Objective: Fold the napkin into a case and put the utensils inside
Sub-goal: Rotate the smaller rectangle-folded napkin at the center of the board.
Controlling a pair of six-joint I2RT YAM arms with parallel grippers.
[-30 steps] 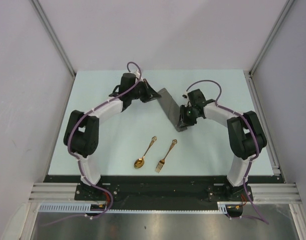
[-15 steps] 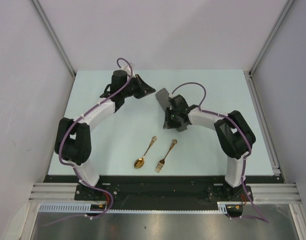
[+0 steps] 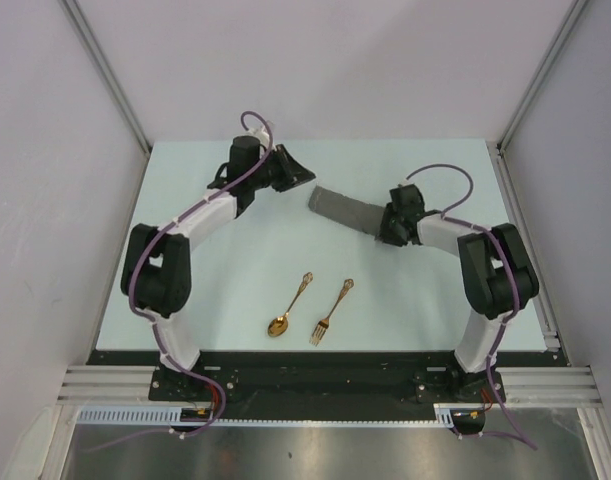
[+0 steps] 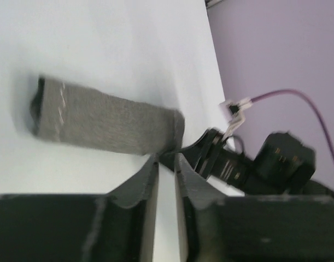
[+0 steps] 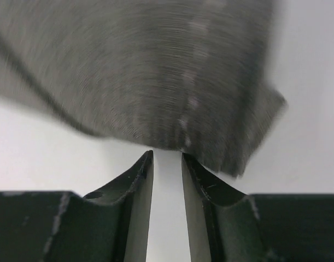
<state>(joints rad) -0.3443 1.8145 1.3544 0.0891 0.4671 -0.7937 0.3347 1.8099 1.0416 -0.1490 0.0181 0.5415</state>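
1. The pale surface [image 3: 205, 290] holds all the things.
2. The case [image 3: 345, 208] is a long, thin strip of dark grey cloth. It lies flat and slanted, closer to the far edge than the near edge and a bit toward the right edge. One short end looks open and shows a line of light stitches.
3. The left claw [image 3: 307, 182] is high above the table, well away from the case's far-left end and not touching it. Its two fingers are pinched almost closed, with only a thin gap and nothing in it.
4. The right claw [image 3: 382, 232] is at the case's other end, with the cloth edge right at its tips. Its fingers are also pinched almost closed, and I see no cloth in the thin gap.
5. The gold fork [image 3: 331, 311] lies by the middle of the near edge, well apart from the case.
6. The gold spoon [image 3: 288, 305] lies just left of the fork, not touching it, with its bowl toward the near edge.
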